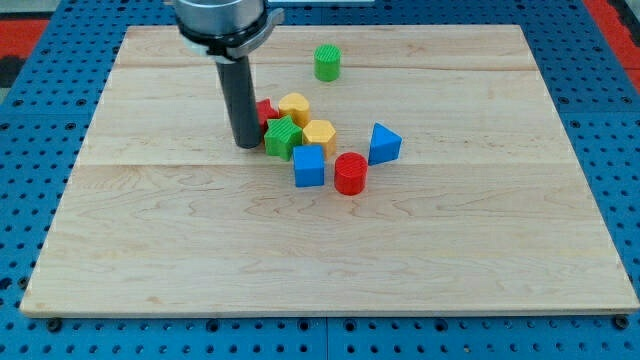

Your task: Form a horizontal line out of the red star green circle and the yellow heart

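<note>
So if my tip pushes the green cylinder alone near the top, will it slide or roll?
The green cylinder stands upright on its flat end, so it would probably slide, not roll. It looks short and wide, so tipping seems unlikely. Nothing touches it; my tip is far away.

A pale wooden board (330,250) fills most of the view, made of several planks joined side by side, with faint seams running left to right across it. The grain is light and even, and the near edge shows a thin rounded lip. The board lies on a blue surface (30,200) patterned with rows of small holes, showing along the left, right and near sides. In the far left corner (25,25) and the far right corner (615,20) there are patches of red. The light is bright and even, with only soft shadows.
</note>
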